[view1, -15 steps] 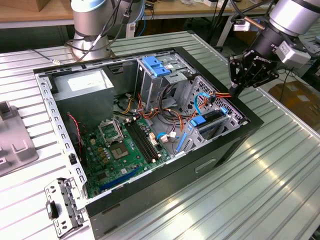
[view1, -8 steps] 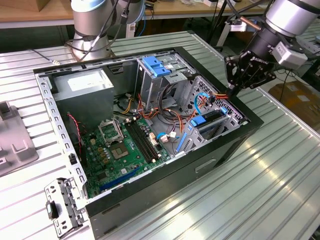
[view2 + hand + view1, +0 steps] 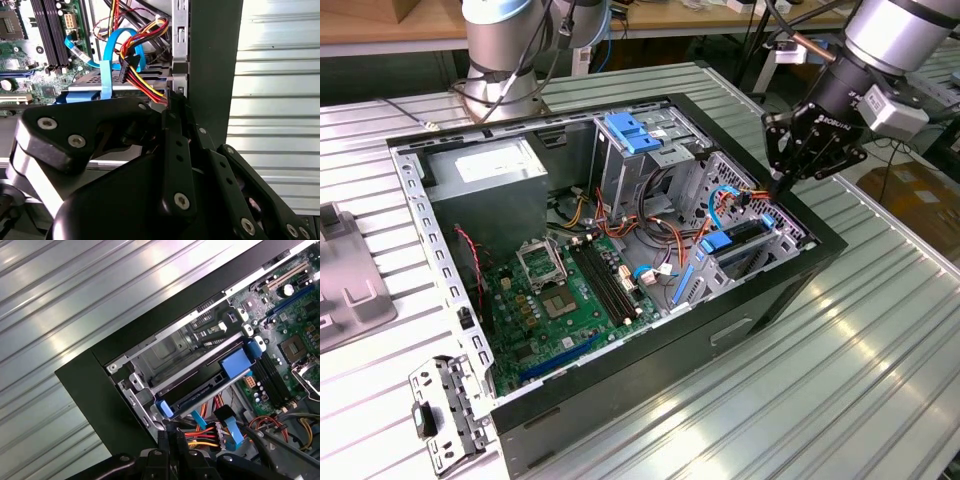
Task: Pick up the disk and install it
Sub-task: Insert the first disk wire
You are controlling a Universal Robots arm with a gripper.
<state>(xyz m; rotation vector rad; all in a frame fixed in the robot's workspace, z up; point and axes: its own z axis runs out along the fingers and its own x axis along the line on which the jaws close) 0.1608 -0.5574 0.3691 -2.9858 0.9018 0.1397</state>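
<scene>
The gripper points down at the front corner of the open computer case, on the exterior view's right. Its 2 black fingers are drawn narrow, close against each other, with wires pinched between them. White lettering runs along the gripper's body in the exterior view; I leave it unread. In both wrist views the fingertips sit just beside the case's metal edge, where a bundle of red, yellow and black wires ends in a black plug.

The disk is not in the gripper. It lies flat in the low drive cage at that same corner, directly under the fingertips. In the first wrist view it shows as a dark slab between silver rails, with a blue tab at each end. In the second wrist view the cage's silver wall sits above the disk's blue tab, and a flat blue cable loops up over it.

Farther in, the green motherboard covers the case floor. A blue latch tops the tall metal cage at the back. The grey power-supply box carries a white sticker, its print too small to tell. The case rests on a ribbed metal table, where 1 loose metal bracket lies off its near corner.
</scene>
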